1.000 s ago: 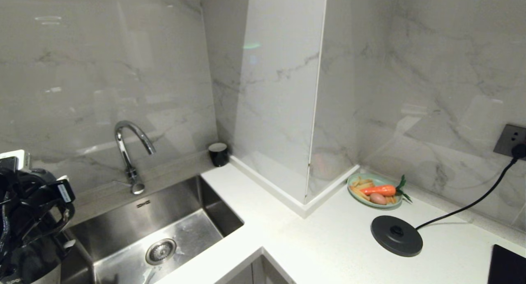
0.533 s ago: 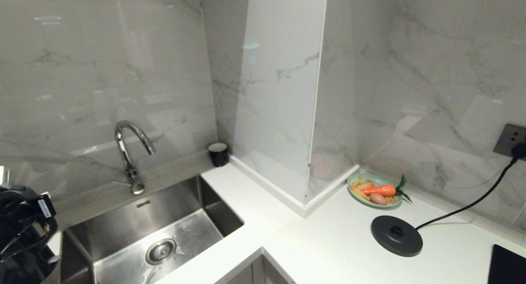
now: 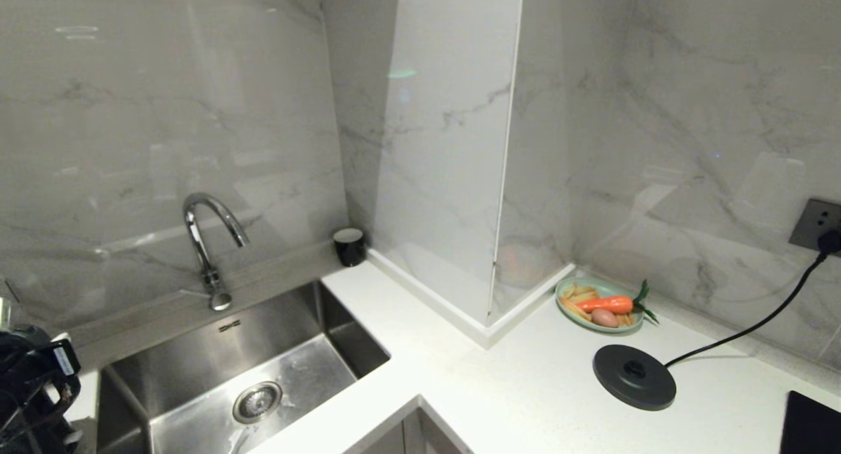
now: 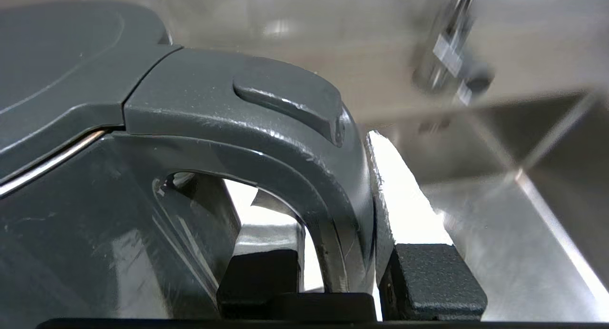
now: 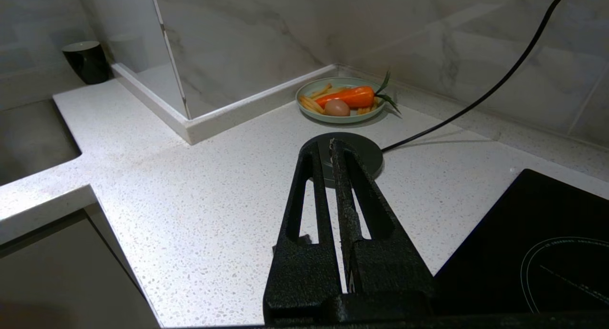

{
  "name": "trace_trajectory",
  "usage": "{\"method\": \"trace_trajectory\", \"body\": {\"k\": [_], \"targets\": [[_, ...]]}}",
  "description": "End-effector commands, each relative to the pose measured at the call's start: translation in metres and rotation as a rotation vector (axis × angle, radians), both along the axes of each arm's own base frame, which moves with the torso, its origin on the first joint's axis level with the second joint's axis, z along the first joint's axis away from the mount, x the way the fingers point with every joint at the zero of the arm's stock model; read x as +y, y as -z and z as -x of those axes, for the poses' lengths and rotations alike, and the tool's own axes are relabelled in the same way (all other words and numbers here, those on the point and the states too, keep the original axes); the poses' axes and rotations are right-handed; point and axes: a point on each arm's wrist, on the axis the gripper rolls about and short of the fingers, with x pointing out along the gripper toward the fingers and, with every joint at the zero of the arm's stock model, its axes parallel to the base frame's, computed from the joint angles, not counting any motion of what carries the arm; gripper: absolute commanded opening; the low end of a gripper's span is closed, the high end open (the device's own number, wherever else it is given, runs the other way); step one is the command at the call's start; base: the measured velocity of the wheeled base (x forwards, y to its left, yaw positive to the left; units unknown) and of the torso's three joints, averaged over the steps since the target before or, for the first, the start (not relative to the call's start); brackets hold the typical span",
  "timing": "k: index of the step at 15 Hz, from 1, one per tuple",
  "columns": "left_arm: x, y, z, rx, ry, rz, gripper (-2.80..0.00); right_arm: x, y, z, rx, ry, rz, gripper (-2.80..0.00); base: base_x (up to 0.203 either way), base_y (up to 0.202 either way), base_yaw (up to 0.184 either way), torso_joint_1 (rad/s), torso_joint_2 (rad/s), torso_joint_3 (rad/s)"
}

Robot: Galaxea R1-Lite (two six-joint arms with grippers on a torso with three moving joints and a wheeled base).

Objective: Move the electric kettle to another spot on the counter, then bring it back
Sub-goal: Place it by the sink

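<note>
The dark grey electric kettle (image 4: 71, 214) fills the left wrist view, lid and silver rim at one side. My left gripper (image 4: 333, 214) is shut on its loop handle (image 4: 295, 143), one finger inside the loop and the other pressed against the outside. In the head view only the left wrist (image 3: 36, 388) shows, at the bottom left edge beside the sink. The white speckled counter (image 3: 525, 388) runs along the right. My right gripper (image 5: 328, 145) is parked above the counter (image 5: 190, 200), shut and empty.
A steel sink (image 3: 197, 355) with a chrome tap (image 3: 207, 244) lies left of the counter. The black base disc (image 3: 634, 377) with its cord, a plate (image 3: 560, 295) of food, a black cup (image 3: 349, 246) and a black cooktop (image 3: 811, 424) are on the counter.
The left arm and the kettle have sunk and slid left, now mostly off the head view's bottom left corner. The right arm has stayed still.
</note>
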Motion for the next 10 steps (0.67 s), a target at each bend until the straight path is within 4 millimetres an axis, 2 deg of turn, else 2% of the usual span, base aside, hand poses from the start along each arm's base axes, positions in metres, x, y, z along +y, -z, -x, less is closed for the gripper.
{"method": "trace_trajectory", "body": {"k": [1,10], "targets": [[0.0008,0.0264,0.0008,0.070,0.001,0.051,-2.80,0.0000,0.0000,0.0000,0.000,-0.002,0.000,-2.80,0.000,0.000,0.000,0.000,0.00,0.000],[0.0082,0.0278,-0.0085,0.042,0.026,0.046,-2.80,0.0000,0.0000,0.0000,0.000,0.000,0.001,-2.80,0.000,0.000,0.000,0.000,0.00,0.000]]}}
